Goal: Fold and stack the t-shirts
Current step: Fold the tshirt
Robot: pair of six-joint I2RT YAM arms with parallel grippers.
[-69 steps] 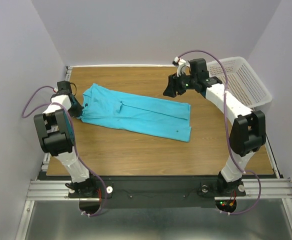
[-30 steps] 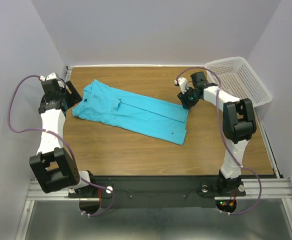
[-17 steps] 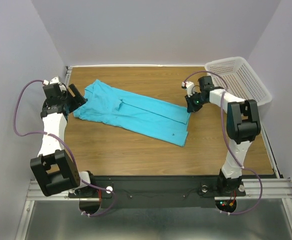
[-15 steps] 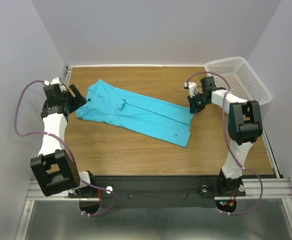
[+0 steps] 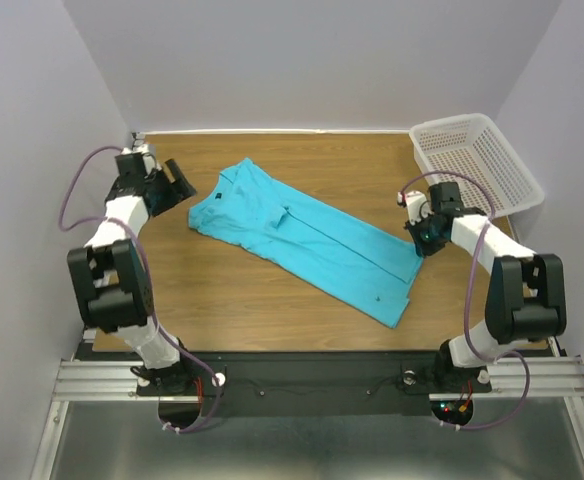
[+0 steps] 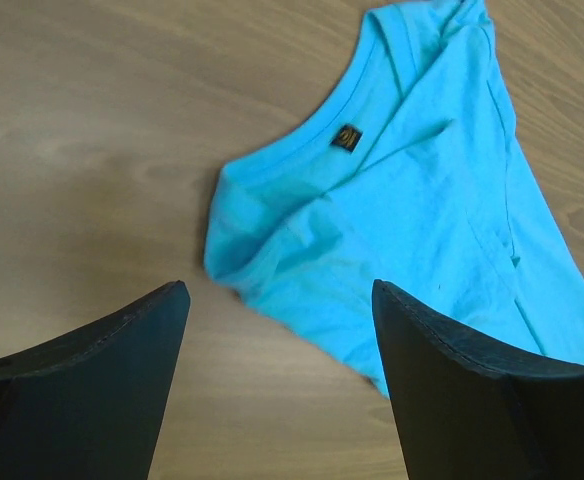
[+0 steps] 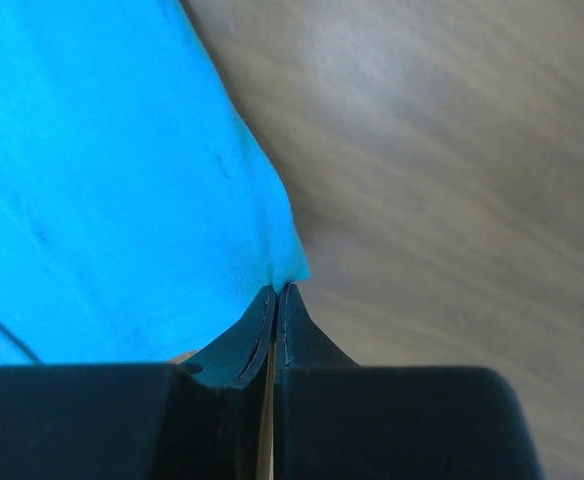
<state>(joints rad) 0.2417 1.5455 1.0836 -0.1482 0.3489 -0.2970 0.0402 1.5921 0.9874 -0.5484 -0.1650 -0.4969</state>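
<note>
A turquoise t-shirt (image 5: 307,235) lies folded lengthwise on the wooden table, running from upper left to lower right. Its collar end with a small dark label (image 6: 346,136) points left. My right gripper (image 5: 419,245) is shut on the shirt's hem corner (image 7: 282,268) at the right. My left gripper (image 5: 184,184) hangs open just left of the collar end, holding nothing, with its dark fingers (image 6: 452,390) low in the left wrist view. The t-shirt (image 6: 402,210) fills the upper right there.
A white perforated basket (image 5: 480,160) stands at the back right corner of the table. Grey walls close in on three sides. Bare wood (image 5: 242,300) shows in front of the shirt.
My right gripper has shut on the hem corner and dragged the shirt to the right and toward the front. My left gripper has swung back and right, staying open.
</note>
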